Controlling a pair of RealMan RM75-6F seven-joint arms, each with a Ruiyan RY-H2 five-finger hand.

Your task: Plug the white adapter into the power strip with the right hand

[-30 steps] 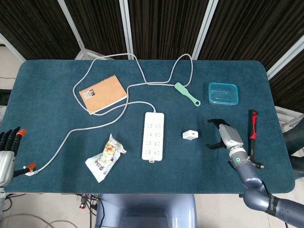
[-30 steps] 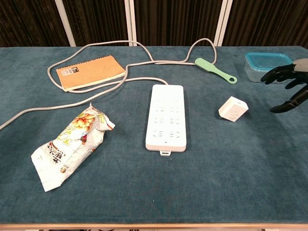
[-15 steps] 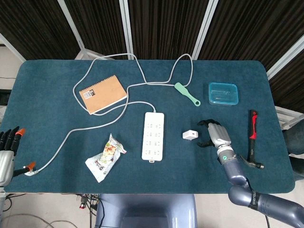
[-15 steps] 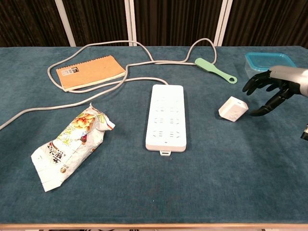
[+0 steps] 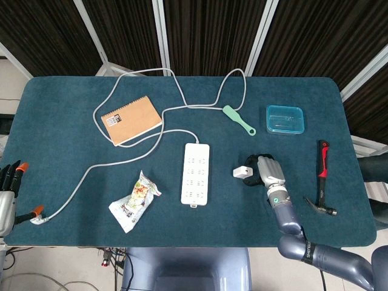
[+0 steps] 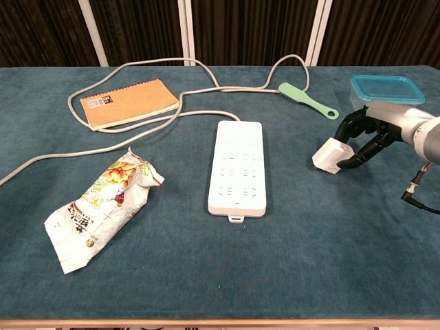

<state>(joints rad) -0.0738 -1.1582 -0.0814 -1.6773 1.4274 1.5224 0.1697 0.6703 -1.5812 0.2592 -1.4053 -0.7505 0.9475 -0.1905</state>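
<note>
The adapter (image 6: 332,155) is a small white block lying on the bench (image 6: 330,247), to the right of the power strip (image 6: 236,167) and apart from it, with bare cloth between the two. It sits tilted, one corner raised in the chest view, so it is not flat on a broad face. Its slightly longer side runs roughly from the strip towards the right hand; which face carries the prongs cannot be told from either view.

The right hand (image 6: 368,136) is at the adapter's far side from the strip. Its dark fingers (image 6: 352,128) curl around the block's right end, some over the top and one low beside it, touching or all but touching; whether they already pinch it is hard to tell. It looks like a grasp closing, not yet a lift, since the block rests on the cloth. In the head view the right hand (image 5: 264,171) sits just right of the adapter (image 5: 242,173).

The strip's long axis runs towards and away from the robot, its cord (image 5: 121,154) leaving the far end and looping across the bench. Its socket rows face up, so the adapter probably has to be carried left and turned prongs-down.

The left hand (image 5: 7,185) shows only at the bench's left edge, far from the adapter and the strip's sockets; its fingers appear to be straight and slightly apart, holding nothing. The right hand is by far the nearer.
</note>
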